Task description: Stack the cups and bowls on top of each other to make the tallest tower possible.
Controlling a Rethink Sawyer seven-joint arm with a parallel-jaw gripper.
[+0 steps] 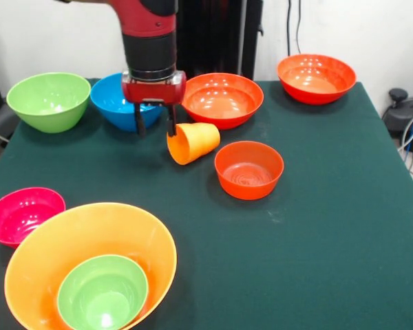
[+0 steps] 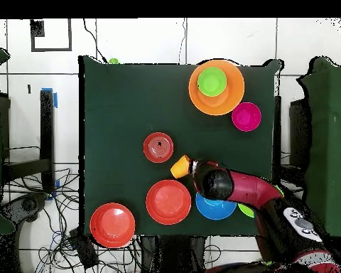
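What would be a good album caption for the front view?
Red arm's fingers hang open beside a tilted orange cup among scattered bowls; a green bowl sits inside the big orange one.

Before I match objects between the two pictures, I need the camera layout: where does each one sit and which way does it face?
Front view: sits across the table from the robot, facing it; shows the red and black arm coming down from the top, its tool open beside the tilted orange cup.
Overhead view: sits above the table, looking straight down, robot base at the bottom; shows the arm reaching up.
Shared: cup, tool, and the largest orange bowl holding the small green bowl, half-turned between views.
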